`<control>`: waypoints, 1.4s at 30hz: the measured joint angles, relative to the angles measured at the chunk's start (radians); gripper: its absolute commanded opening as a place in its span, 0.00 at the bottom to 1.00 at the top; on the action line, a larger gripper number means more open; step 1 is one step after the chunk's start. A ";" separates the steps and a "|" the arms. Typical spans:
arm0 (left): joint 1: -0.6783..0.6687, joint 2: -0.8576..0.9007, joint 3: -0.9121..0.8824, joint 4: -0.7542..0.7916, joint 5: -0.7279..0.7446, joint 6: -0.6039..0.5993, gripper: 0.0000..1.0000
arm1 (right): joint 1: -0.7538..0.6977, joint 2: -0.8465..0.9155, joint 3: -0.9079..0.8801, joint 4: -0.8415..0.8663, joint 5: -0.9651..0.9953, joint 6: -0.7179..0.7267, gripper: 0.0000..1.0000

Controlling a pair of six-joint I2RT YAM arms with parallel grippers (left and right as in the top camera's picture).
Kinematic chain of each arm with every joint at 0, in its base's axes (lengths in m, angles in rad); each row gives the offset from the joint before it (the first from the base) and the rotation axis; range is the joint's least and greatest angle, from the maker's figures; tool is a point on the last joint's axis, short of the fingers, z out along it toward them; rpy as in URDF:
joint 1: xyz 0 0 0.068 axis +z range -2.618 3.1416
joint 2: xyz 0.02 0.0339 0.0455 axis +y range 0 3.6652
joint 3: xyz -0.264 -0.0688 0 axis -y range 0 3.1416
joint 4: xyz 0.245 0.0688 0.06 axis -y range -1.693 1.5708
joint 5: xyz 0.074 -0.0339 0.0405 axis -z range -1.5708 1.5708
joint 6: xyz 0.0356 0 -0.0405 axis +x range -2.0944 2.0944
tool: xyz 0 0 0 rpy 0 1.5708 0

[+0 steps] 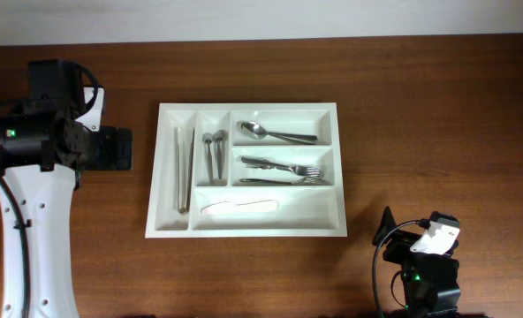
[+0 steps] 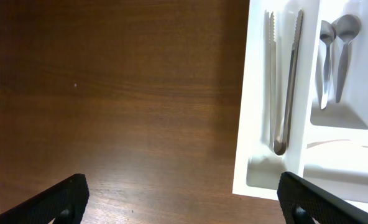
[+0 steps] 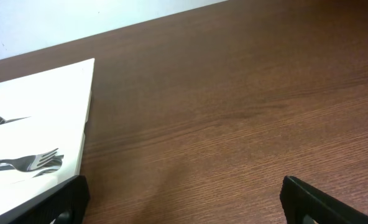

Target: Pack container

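The white cutlery tray point(image 1: 330, 161) lies mid-table, also in the left wrist view point(image 2: 253, 124) and right wrist view point(image 3: 53, 106). It holds tongs point(image 1: 185, 168) in the left narrow slot, two small spoons point(image 1: 214, 152) beside them, a large spoon point(image 1: 275, 133) in the top wide slot, forks point(image 1: 288, 168) in the middle one and a white utensil point(image 1: 239, 208) in the bottom one. My left gripper point(image 2: 184, 208) is open and empty, over bare table left of the tray. My right gripper point(image 3: 184, 208) is open and empty, low at the front right.
The dark wooden table point(image 1: 420, 106) runs wide around the tray. A pale wall edge point(image 1: 261, 18) lies along the far side. My left arm point(image 1: 32, 212) stands at the left edge, my right arm base point(image 1: 425, 274) at the front right.
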 measured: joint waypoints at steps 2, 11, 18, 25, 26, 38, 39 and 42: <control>0.000 0.000 0.000 0.000 0.000 0.000 0.99 | 0.000 0.000 0.000 0.000 0.000 0.000 0.99; 0.000 -0.229 -0.066 0.008 0.000 0.000 0.99 | 0.000 0.000 0.000 0.000 0.000 0.000 0.99; 0.000 -0.666 -0.390 0.299 0.010 0.004 0.99 | 0.000 0.000 -0.001 0.001 0.000 0.000 0.99; 0.000 -1.061 -0.881 0.769 0.143 0.005 0.99 | 0.000 -0.001 -0.001 0.001 0.001 0.000 0.99; 0.000 -1.118 -0.947 0.802 0.163 0.005 0.99 | 0.000 -0.001 -0.001 0.002 0.001 -0.001 0.99; -0.001 -1.308 -1.326 0.851 0.264 0.004 0.99 | 0.000 -0.001 -0.001 0.001 0.000 0.000 0.99; -0.001 -1.312 -1.342 0.851 0.265 0.004 0.99 | 0.000 -0.001 -0.001 0.001 0.000 0.000 0.99; -0.001 -1.322 -1.388 0.876 0.271 0.005 0.99 | 0.000 -0.001 -0.001 0.001 0.000 0.000 0.99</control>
